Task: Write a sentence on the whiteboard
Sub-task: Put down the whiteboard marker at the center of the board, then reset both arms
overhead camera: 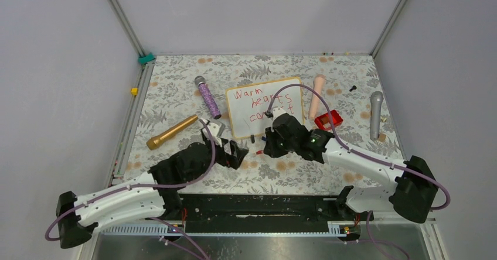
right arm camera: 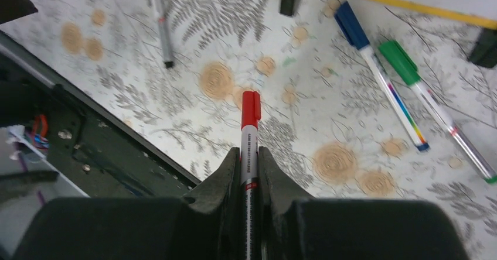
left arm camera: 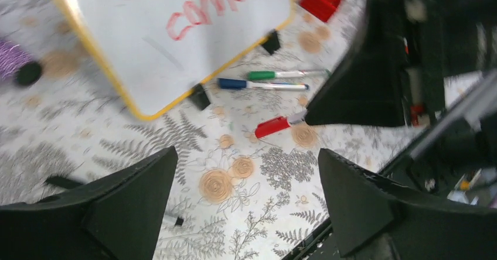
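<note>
From the top view, the whiteboard [overhead camera: 265, 84] lies flat in the middle of the flowered table [overhead camera: 176, 90], tilted a little. The sentence [overhead camera: 252, 103] runs across it in red in three staggered lines, and the last line is partly hidden by a cable. The right gripper [overhead camera: 271, 144] sits at the board's near edge. The left gripper [overhead camera: 234, 149] hangs just beside the near left corner. Around the board we spot a gold microphone [overhead camera: 172, 132], a purple microphone [overhead camera: 208, 97], a peach one [overhead camera: 317, 96], a grey one [overhead camera: 375, 115] and a small red box [overhead camera: 328, 120].

Over to the left wrist. The left gripper [left arm camera: 246, 160] has its jaws spread wide with nothing between them, only tablecloth. The whiteboard [left arm camera: 136, 111] fills the upper left, with the bottom line of the sentence [left arm camera: 217, 5] showing. A green marker [left arm camera: 281, 74] and a blue marker [left arm camera: 261, 85] lie side by side just off its edge. Below them is the red marker [left arm camera: 274, 126], poking out of the right gripper [left arm camera: 305, 116].

Now the right wrist. The right gripper [right arm camera: 250, 160] is clamped tight on the red marker [right arm camera: 250, 116], whose red end points out over the cloth. The blue marker [right arm camera: 381, 78] and green marker [right arm camera: 428, 102] lie to the right. The whiteboard [right arm camera: 410, 4] shows only its yellow rim and a strip of white along the top.
</note>
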`<state>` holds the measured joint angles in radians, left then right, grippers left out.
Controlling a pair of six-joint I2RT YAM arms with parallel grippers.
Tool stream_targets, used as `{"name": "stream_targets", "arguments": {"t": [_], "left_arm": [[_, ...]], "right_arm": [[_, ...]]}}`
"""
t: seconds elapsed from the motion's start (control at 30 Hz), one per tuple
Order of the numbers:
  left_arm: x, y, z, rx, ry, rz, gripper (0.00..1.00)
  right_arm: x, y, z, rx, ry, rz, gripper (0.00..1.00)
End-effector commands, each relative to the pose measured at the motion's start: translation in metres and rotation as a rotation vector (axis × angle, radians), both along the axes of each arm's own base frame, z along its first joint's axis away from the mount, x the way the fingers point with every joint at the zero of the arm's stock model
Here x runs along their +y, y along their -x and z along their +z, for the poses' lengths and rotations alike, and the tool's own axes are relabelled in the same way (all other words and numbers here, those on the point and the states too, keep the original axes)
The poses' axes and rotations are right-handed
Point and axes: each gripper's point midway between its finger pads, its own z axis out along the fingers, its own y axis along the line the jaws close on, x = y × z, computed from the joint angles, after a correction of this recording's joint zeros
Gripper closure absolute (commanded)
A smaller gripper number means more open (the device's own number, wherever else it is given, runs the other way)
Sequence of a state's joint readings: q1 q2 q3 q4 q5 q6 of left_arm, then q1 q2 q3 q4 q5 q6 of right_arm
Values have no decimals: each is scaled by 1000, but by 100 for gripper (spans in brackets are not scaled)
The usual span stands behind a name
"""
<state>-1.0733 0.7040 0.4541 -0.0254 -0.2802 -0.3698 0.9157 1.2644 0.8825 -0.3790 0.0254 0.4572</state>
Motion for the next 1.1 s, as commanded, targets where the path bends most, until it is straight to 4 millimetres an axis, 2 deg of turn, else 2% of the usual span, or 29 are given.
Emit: {"name": "stream_targets", "arguments": {"t": [0.0, 0.07, 0.23, 0.33, 0.43, 0.47, 0.53, 0.6, 0.7, 0.73, 0.8, 0.87, 0.93, 1.0, 1.07], "left_arm": [[66, -23, 14, 175, 90, 468, 2], [86, -23, 18, 216, 101, 560, 1], [107, -21, 36, 219, 77, 600, 1], [117, -24, 41, 204, 51, 629, 1], [123, -26, 40, 203, 37, 653, 1], [123, -26, 39, 206, 34, 655, 1], [125, -26, 36, 215, 29, 660, 1], [126, -26, 32, 223, 23, 664, 1], [126, -26, 26, 236, 9, 661, 1], [126, -25, 24, 241, 3, 659, 1], [126, -25, 20, 249, -10, 655, 1], [125, -26, 17, 256, -22, 648, 1], [120, -27, 16, 260, -29, 624, 1], [113, -27, 17, 262, -31, 593, 1], [108, -29, 16, 256, -36, 573, 1]], "right_arm": [[45, -14, 38, -74, -283, 10, 100], [64, -22, 53, -100, -406, -2, 100], [109, -47, 81, -143, -649, -55, 100], [140, -56, 89, -182, -708, -65, 100], [168, -66, 86, -219, -724, -101, 100], [176, -70, 83, -223, -728, -114, 97], [186, -77, 76, -225, -728, -139, 83], [189, -85, 65, -238, -704, -177, 70], [185, -92, 48, -248, -667, -225, 35], [183, -92, 44, -247, -654, -230, 29], [178, -89, 42, -247, -643, -227, 24], [171, -85, 43, -257, -630, -212, 15], [161, -79, 50, -279, -608, -176, 13], [144, -75, 53, -305, -569, -147, 13], [118, -74, 53, -326, -530, -139, 13]]}}
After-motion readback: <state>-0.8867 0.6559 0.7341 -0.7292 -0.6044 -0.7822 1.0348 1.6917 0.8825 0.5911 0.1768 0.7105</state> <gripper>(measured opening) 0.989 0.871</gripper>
